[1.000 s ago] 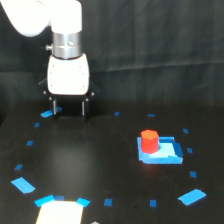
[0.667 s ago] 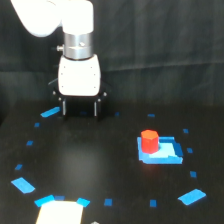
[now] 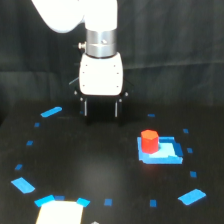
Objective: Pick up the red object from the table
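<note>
Black table (image 3: 75,170) is being dotted by blue marks. Gripper (image 3: 101,108) is being held spread and empty above it. Red object (image 3: 148,140) is being supported by a blue patch (image 3: 167,151), well apart toward the exterior view's right.

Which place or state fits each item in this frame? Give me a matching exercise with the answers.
Things:
1. red object
2. gripper
3. blue square patch
4. pale block

Places or states:
A. at the bottom edge, toward the exterior view's left
B. under the red object, on the table
C. standing on a blue patch
D. open, hanging apart from the red object

Pairs: 1-C, 2-D, 3-B, 4-A
</note>
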### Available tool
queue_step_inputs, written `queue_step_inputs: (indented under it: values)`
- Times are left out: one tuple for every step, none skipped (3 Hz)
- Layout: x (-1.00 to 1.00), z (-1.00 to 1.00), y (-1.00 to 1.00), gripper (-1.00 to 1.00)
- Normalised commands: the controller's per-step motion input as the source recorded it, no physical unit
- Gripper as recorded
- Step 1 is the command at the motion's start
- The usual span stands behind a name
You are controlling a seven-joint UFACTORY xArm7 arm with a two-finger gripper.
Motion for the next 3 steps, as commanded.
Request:
queue_step_inputs:
  values:
    - [-0.46,0.31,-0.93,-1.00]
    - [1.00,-0.33,0.31,0.41]
    - [1.00,-0.99,0.32,-0.31]
